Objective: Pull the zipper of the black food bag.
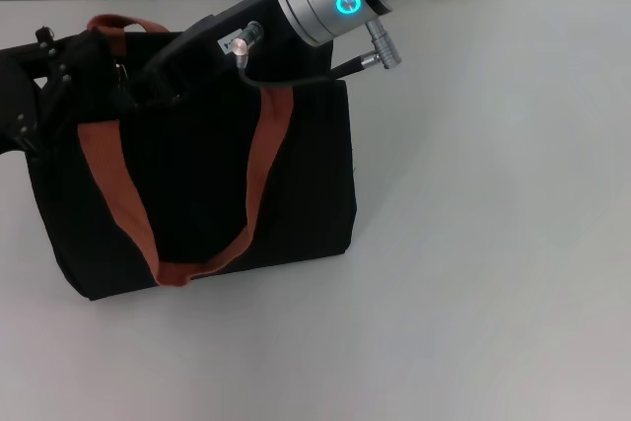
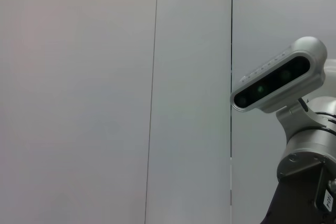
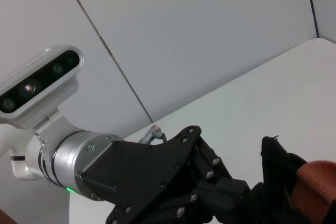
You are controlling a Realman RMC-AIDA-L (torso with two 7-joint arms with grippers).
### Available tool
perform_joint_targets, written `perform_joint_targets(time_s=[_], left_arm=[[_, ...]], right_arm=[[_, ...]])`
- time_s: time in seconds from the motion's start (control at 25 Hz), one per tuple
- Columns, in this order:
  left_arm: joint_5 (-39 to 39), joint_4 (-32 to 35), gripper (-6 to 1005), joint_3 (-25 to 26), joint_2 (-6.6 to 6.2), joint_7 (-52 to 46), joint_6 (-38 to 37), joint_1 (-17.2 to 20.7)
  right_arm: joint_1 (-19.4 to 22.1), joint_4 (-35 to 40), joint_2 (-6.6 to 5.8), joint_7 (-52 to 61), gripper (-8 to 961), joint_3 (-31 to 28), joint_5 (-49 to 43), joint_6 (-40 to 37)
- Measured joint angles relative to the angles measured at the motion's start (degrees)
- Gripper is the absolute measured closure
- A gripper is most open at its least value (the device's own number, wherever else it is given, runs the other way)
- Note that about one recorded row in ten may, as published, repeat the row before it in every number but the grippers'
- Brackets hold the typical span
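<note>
Black food bag (image 1: 197,184) on the table; both grippers crowd its top edge, the left closed, the right's finger state untellable, zipper hidden; best pulled steadily along the zip line.

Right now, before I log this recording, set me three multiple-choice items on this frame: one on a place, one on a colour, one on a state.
1. Where on the table is the black food bag in the head view?
A. left part
B. right part
C. out of view

2. What colour are the strap handles?
A. blue
B. rust-orange
C. white

3. How does the near handle loop lie?
A. flat against the bag's side
B. hooked over an arm
C. cut off

Key: 1 A, bare table lies to the bag's right. 2 B, both straps show rust-orange on black. 3 A, the loop hangs down the bag's near face. The right gripper and the left gripper are at the bag's top.
</note>
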State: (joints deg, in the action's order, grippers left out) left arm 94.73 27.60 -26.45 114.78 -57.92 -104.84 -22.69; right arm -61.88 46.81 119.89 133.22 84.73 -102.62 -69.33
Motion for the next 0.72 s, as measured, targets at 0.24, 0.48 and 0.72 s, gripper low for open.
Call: perform_joint_targets(time_s=[0.24,0.48,0.72], left_arm=[[0.00,0.00,981,-0.09,0.02,-0.02,0.00,0.25],[0.00,0.00,981,0.07,-0.17,-0.05,0.00,0.51],[-0.01,0.00,981,0.12,-0.34,-0.08,-0.03,0.70]], right_arm=[[0.01,0.08,0.00,-1.10,823,0.54,-0.09,0.23],[0.38,0.25,0.00,-1.13,829,0.70,-0.31,0.70],[1.92,2.33,-0.20,-0.64,834,0.73,-0.56,0.92]])
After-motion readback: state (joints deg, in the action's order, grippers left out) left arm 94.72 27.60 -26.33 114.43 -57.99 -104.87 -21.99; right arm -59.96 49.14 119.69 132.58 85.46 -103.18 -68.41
